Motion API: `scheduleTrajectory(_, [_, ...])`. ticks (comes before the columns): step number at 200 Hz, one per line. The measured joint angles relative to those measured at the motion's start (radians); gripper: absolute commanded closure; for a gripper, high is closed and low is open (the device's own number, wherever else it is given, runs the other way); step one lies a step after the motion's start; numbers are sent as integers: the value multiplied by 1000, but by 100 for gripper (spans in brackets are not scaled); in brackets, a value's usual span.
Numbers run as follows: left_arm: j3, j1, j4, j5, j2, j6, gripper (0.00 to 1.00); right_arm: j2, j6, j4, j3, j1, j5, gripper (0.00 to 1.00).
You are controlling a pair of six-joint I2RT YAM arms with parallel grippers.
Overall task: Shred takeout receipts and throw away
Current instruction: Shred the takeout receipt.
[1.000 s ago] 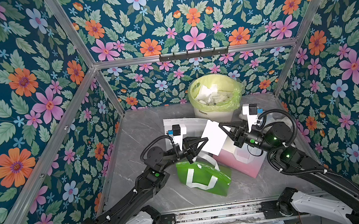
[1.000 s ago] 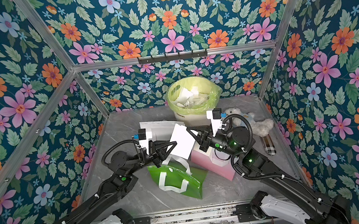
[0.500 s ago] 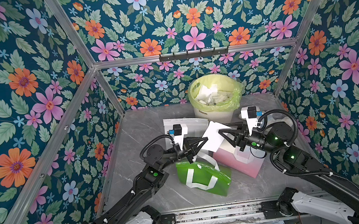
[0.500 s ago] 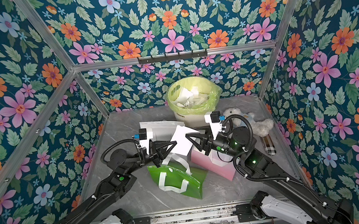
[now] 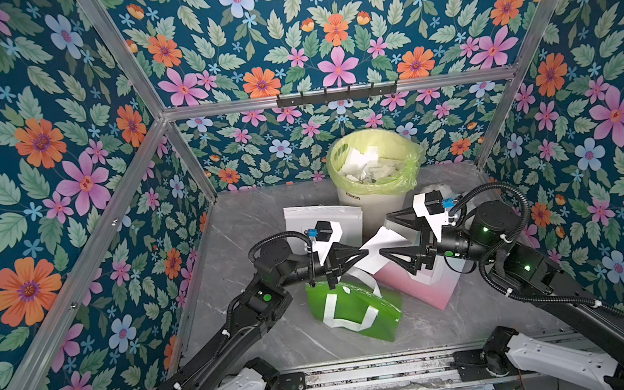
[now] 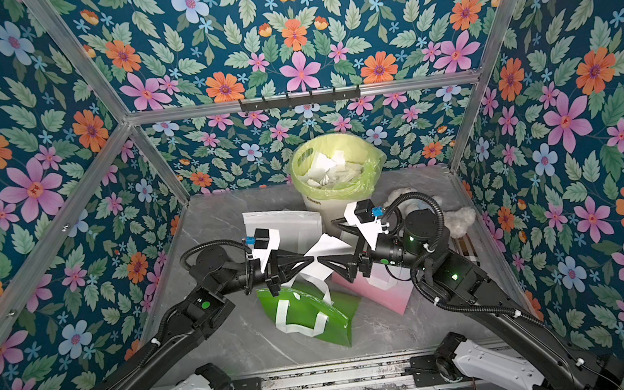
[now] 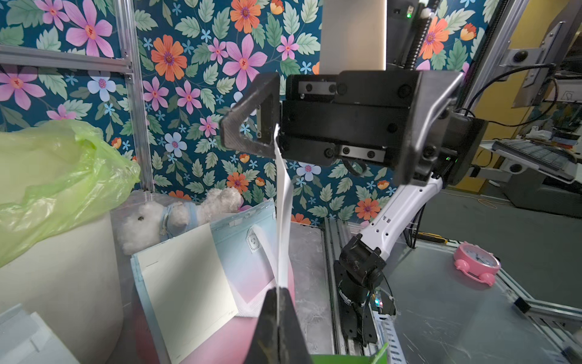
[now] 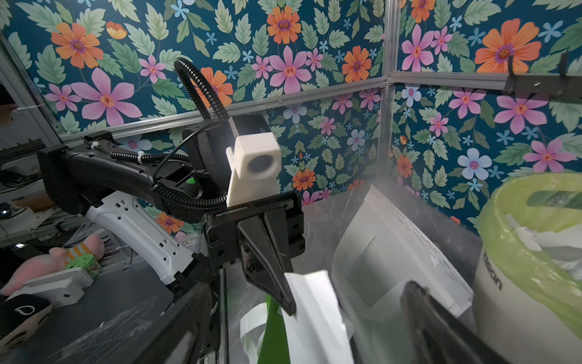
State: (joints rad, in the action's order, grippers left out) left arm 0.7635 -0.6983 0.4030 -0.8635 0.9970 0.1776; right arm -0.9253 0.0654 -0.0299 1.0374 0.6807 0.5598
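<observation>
My left pincer is clamped tight on one edge of a receipt, holding it in the air. My right pincer faces it with jaws spread wide and grips nothing. The sheet's far edge reaches in between those jaws, close to one finger; I cannot tell whether it touches. Beneath lie a green bag and a pink bag. The bin stands behind.

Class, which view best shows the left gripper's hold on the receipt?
The left wrist view: the receipt runs edge-on into the shut left gripper. Both top views show mostly its face; the right wrist view crops it.
</observation>
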Motion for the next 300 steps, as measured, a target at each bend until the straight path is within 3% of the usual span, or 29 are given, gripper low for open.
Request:
scheduleTrajectory(45, [1, 0, 2, -18, 3, -2, 100, -66, 36, 28, 14, -1, 93, 21])
scheduleTrajectory(82, [2, 1, 5, -21, 6, -2, 100, -103, 89, 66, 31, -1, 166, 38])
scheduleTrajectory(128, [4, 0, 8, -24, 5, -2, 100, -121, 100, 64, 41, -1, 187, 40])
scheduleTrajectory(173, [7, 1, 5, -40, -7, -20, 100, -114, 48, 15, 50, -1, 161, 55])
scheduleTrajectory(216, [26, 1, -29, -54, -11, -47, 100, -88, -9, -27, 50, -1, 138, 55])
scheduleTrajectory(241, [34, 1, -42, -77, -6, -50, 100, -82, -44, -52, 61, 0, 146, 43])
scheduleTrajectory(300, [47, 0, -67, -144, 1, -53, 100, -88, -105, -115, 95, -1, 169, 29])
